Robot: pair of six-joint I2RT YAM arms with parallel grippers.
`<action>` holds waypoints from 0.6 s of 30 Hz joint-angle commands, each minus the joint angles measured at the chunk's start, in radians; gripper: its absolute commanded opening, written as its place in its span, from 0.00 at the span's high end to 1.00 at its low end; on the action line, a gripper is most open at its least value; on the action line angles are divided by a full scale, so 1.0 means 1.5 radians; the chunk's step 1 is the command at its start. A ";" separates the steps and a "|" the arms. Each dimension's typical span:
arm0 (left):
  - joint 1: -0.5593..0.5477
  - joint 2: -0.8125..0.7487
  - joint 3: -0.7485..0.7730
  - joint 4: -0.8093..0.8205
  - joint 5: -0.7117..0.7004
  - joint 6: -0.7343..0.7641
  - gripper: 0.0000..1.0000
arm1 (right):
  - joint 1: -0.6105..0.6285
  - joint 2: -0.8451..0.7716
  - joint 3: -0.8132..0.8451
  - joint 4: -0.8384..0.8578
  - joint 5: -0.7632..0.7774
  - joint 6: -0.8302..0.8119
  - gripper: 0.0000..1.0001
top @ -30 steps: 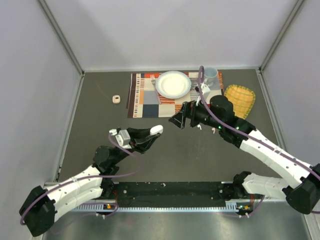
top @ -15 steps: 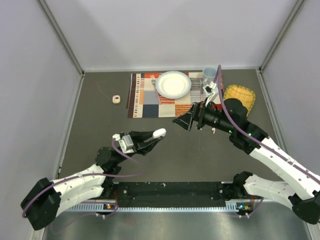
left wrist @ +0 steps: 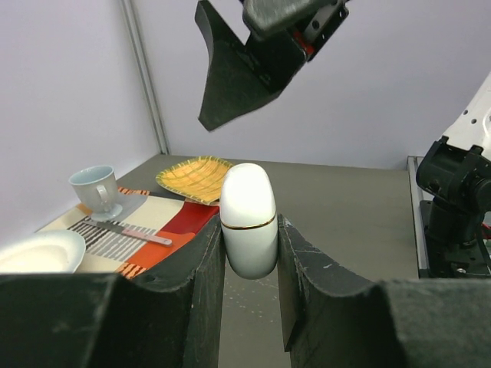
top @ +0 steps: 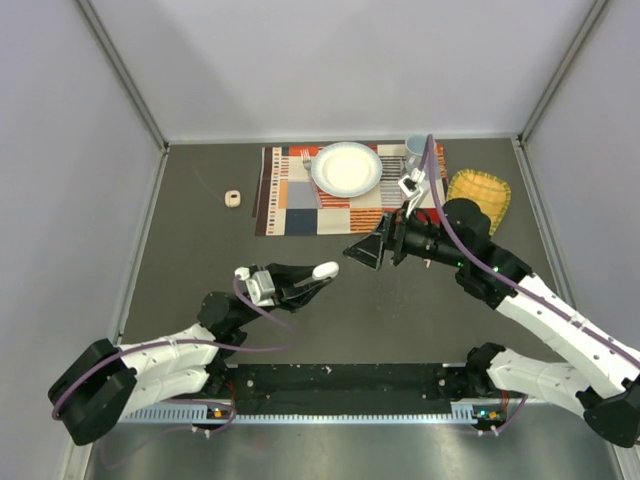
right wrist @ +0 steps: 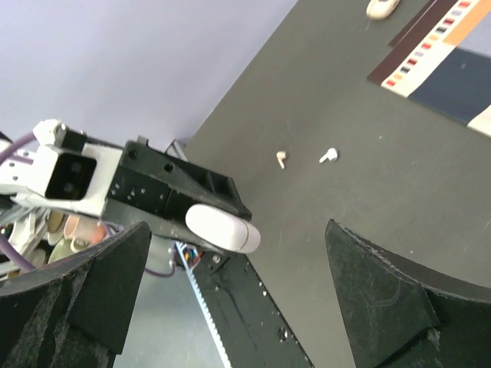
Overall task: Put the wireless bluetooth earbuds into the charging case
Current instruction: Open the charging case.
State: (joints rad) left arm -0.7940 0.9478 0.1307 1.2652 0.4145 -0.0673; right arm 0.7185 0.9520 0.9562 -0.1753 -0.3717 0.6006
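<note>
Nearest the arm bases, the left jaws are closed on the lower half of the white charging case [left wrist: 248,218], holding it clear of the worktop [top: 180,260] with its rounded lid end sticking out towards the other arm. The lid looks shut along its thin gold seam. The shell is smooth and rounded and only 2 narrow contact patches hold it. Any push on the lid could twist the case in the grip or squeeze it out, and it would then drop to the worktop.

Just beyond, the right jaws stand wide open and empty, aimed at the case from slightly above and not touching it. If they come in off-centre they are more likely to shove the case than to lift the lid. A hard closing on the lid end could also pull against the left arm's hold.

Further out, 2 earbuds lie loose on the worktop, well apart from the case: a pinkish-beige earbud [right wrist: 281,159] and a white earbud [right wrist: 328,156] near it. I can make out no others. They are tiny and light, so broad fingertips may flick them away or pinch them askew, and a skewed bud would likely jam at its socket. The beige one may not belong to this white case.

Beyond them sits a small pale object [top: 232,198] beside the placemat [top: 300,215].
</note>
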 commanded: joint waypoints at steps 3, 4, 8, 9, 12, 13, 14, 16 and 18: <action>-0.003 0.000 0.015 0.115 0.008 -0.022 1.00 | 0.000 0.032 -0.030 0.026 -0.093 -0.024 0.07; -0.003 0.000 0.020 0.113 0.008 -0.024 1.00 | 0.005 0.036 -0.032 0.022 -0.099 -0.030 0.08; -0.003 0.005 0.028 0.104 0.005 -0.030 1.00 | 0.017 0.042 -0.039 0.020 -0.099 -0.049 0.08; -0.003 0.007 0.029 0.098 0.004 -0.033 1.00 | 0.020 0.043 -0.038 0.024 -0.099 -0.050 0.08; -0.003 0.012 0.034 0.102 0.002 -0.038 1.00 | 0.036 0.046 -0.041 0.029 -0.102 -0.063 0.09; -0.003 0.013 0.035 0.104 0.001 -0.040 1.00 | 0.039 0.047 -0.041 0.028 -0.101 -0.065 0.09; -0.003 0.016 0.036 0.107 -0.001 -0.042 1.00 | 0.043 0.048 -0.041 0.028 -0.098 -0.065 0.09; -0.003 0.019 0.036 0.118 0.003 -0.045 1.00 | 0.043 0.055 -0.043 0.026 -0.088 -0.063 0.09; -0.003 0.020 0.036 0.126 0.003 -0.052 1.00 | 0.046 0.060 -0.043 0.023 -0.077 -0.065 0.09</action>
State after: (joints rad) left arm -0.7952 0.9707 0.1478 1.2835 0.4137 -0.1169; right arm 0.7761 1.0264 0.8898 -0.1711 -0.5014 0.5262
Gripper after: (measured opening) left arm 0.339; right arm 0.916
